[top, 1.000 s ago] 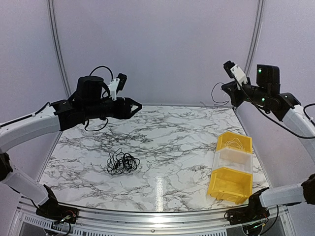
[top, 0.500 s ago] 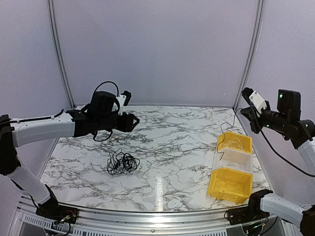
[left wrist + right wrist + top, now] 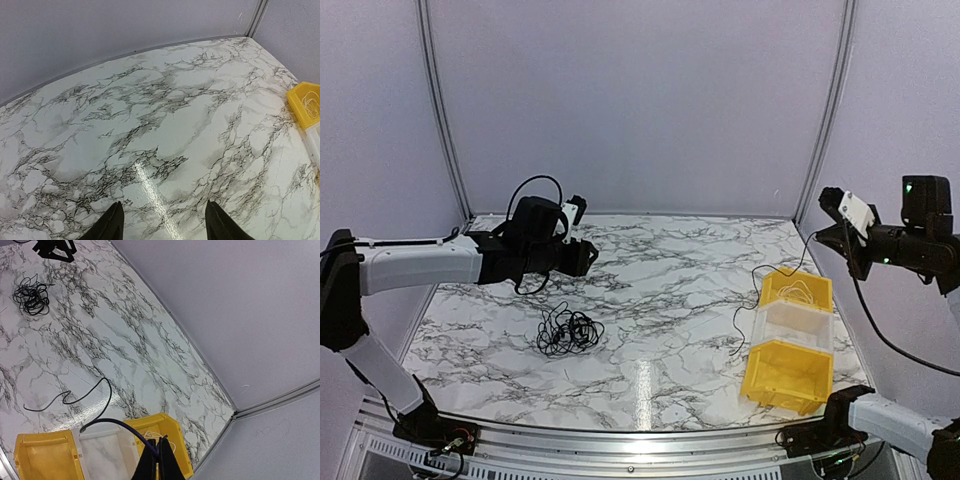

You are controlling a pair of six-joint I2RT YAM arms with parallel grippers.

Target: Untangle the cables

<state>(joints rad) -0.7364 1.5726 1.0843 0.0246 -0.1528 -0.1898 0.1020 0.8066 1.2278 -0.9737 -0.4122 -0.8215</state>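
Right arm (image 3: 910,245) lowered; right fingers (image 3: 150,466) clenched on black cable (image 3: 115,421); left fingers (image 3: 111,226) spread, empty.

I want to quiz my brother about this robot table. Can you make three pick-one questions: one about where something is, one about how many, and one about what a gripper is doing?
1. Where is the tangle?
A) in a bin
B) hanging in the air
C) lying on the table

2. How many yellow bins are there?
A) one
B) two
C) four

3. What is the right gripper doing?
A) pinching a cable
B) gaping wide open
C) gripping a bin

Answers:
1 C: the dark bundle rests on the marble top, on the left side.
2 B: one yellow bin sits at each end of the row.
3 A: the gripper is shut, and a dark cable trails from its tips down to the table.
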